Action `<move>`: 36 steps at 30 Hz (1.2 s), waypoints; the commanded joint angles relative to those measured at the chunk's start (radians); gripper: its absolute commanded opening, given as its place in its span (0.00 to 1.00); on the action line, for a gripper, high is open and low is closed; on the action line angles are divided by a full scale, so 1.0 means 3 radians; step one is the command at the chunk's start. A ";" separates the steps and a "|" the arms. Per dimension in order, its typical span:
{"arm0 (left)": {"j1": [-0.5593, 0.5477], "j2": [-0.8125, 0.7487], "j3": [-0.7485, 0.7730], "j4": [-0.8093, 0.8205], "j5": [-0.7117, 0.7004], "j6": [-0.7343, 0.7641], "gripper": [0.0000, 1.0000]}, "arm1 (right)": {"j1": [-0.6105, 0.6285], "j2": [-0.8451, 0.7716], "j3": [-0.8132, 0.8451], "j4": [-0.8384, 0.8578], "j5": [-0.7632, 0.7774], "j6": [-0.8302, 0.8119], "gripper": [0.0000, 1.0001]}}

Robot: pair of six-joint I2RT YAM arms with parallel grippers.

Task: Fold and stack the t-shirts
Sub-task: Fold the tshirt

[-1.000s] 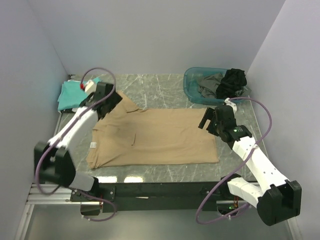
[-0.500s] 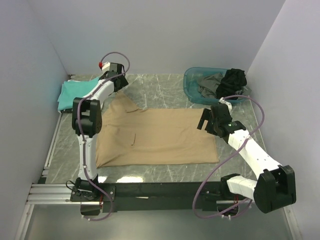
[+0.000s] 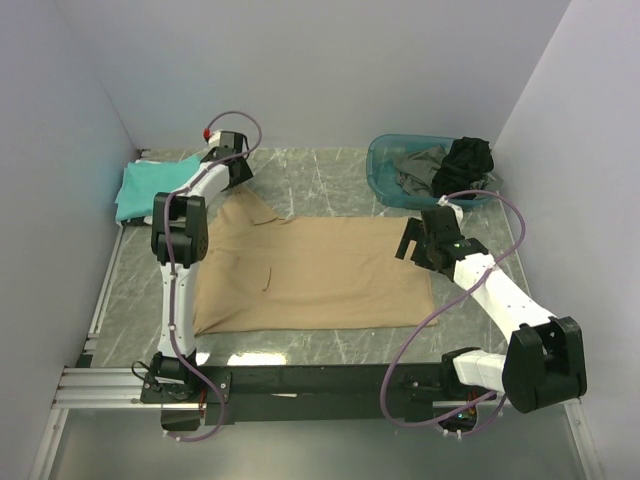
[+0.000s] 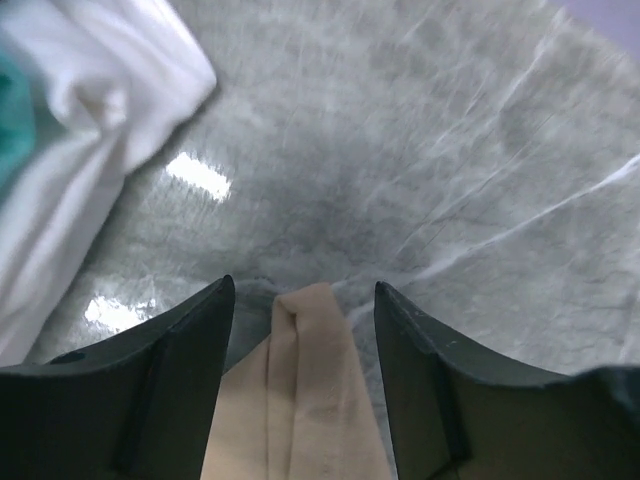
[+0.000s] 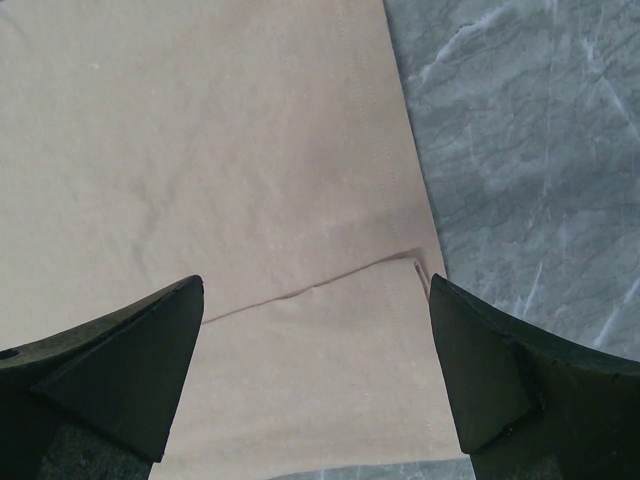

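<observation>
Top external view: tan shirt [image 3: 320, 275] lies spread between both grippers, barely folded. Left gripper [image 4: 300, 300], jaws apart, straddles its sleeve tip. Right gripper [image 5: 315, 300], jaws apart, hovers over its hem corner. Teal shirt [image 3: 140, 188] beside the left gripper looks done.

Looks like a robot test lab: marble-look table [image 3: 320, 175] walled in by bare pale panels [image 3: 320, 70], metal rails along its left side and front edge, purple cables [image 3: 238, 113] looping above them.
</observation>
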 commanded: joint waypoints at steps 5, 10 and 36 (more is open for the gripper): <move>0.0001 -0.0293 -0.0360 0.0018 0.0051 -0.0049 0.60 | -0.0050 0.0014 0.0123 0.0084 0.0088 -0.0051 1.00; 0.0001 -0.0390 -0.0458 -0.0012 0.0112 -0.0080 0.49 | -0.0071 0.0014 0.0103 0.0105 0.0063 -0.0056 1.00; -0.0020 -0.1019 -0.0877 0.0074 0.0036 -0.0130 0.00 | -0.0086 0.0770 0.0838 0.0120 0.0455 0.0118 0.99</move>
